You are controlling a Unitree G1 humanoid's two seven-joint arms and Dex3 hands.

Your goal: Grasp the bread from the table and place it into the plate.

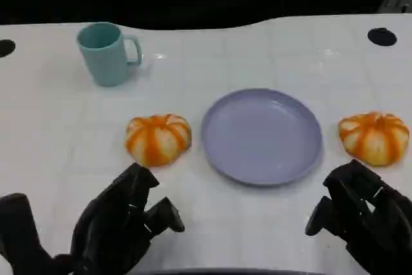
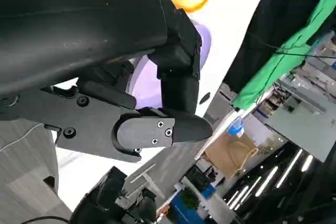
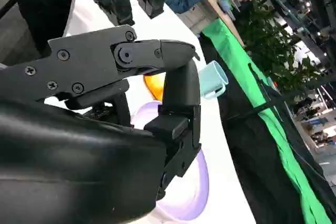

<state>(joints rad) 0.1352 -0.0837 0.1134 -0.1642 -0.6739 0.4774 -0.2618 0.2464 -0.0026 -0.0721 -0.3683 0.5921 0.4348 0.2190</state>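
Teal mug (image 1: 107, 53) well behind, apparently clear of plate (image 1: 261, 134), breads.

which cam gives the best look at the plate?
Head view: the whole purple plate shows from above, bare, lying between the two orange breads. In the left wrist view only a purple slice of the plate shows behind that hand's black fingers. In the right wrist view part of its rim peeks past the hand.
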